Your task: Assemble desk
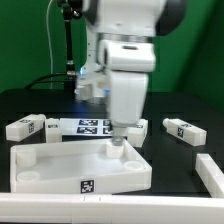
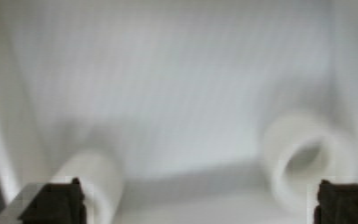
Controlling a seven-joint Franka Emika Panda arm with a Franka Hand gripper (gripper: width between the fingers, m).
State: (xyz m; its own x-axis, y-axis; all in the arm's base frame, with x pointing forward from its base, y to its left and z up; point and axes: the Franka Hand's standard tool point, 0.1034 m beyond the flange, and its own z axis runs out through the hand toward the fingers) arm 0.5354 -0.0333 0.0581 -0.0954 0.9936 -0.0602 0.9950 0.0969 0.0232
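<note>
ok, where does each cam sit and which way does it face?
Exterior view: off the arm, above table height, angled down at the tabletop, legs and marker board; shows arm and gripper.
Wrist view: on the wrist, looking close onto the tabletop; only the open fingertips show.
Shared: tabletop, gripper.

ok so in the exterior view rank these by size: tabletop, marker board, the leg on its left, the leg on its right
1. tabletop, clearly largest
2. marker board, longer than either leg
3. leg on the exterior view's left and leg on the exterior view's right: these look alike, so no ranking
</note>
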